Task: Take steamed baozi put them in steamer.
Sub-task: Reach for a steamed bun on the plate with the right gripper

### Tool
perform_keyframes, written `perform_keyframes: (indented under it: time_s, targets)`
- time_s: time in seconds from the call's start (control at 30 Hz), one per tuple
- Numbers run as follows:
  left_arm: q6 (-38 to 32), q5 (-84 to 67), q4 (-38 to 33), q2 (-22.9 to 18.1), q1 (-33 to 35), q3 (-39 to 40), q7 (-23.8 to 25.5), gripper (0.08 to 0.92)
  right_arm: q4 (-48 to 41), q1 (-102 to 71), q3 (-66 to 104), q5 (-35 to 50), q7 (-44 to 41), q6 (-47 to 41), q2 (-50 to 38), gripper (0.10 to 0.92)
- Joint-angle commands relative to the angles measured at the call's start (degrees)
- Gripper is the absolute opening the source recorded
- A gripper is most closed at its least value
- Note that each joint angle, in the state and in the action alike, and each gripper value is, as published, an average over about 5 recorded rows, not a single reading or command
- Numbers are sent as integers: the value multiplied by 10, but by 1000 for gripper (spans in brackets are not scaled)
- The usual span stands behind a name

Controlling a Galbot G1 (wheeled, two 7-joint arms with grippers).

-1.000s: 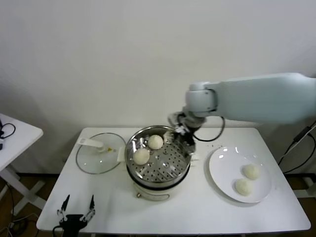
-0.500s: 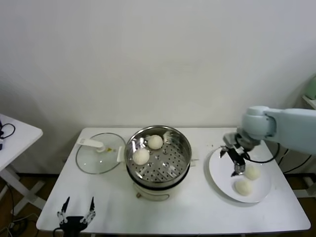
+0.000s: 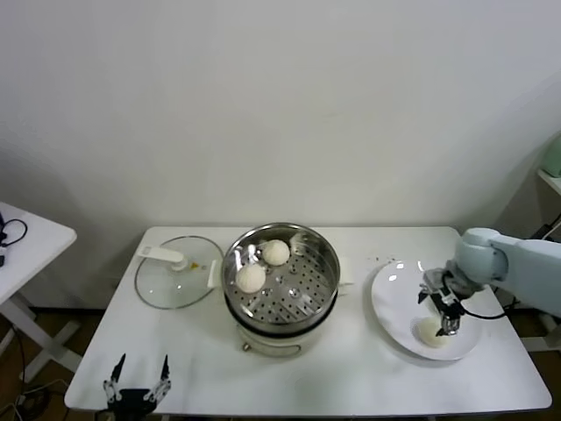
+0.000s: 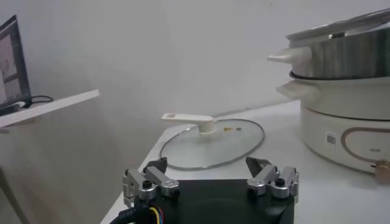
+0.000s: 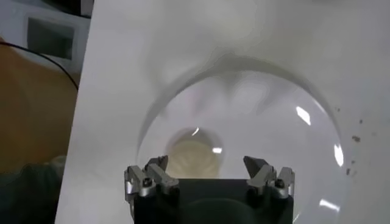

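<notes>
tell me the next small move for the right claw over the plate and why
Probably lower the right claw onto a small round off-white dough bun on the flat white plate and close. Its jaws are open, hovering over the plate with nothing held, while the round shiny steel steamer holds only two buns. The left claw sits parked at the table's near edge.

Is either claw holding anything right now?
No. The right gripper is open above a baozi on the plate; the left gripper is open and empty.
</notes>
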Motion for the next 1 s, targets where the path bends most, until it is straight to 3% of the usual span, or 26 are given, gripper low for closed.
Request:
perform_keyframes:
  time_s: [0.03,0.7,1.0]
  targets:
    - [1,2,0,1,1,1,0,823,-36,-104,79,-47,0,5,-24,823]
    - [1,5,-1,1,1,2,-1,823,-41,-142,131,-54,13,-4,-11,809]
    - [2,6,-3,-1,2,3,-2,823,-34,-132,129,-44,5,-3,-15,634]
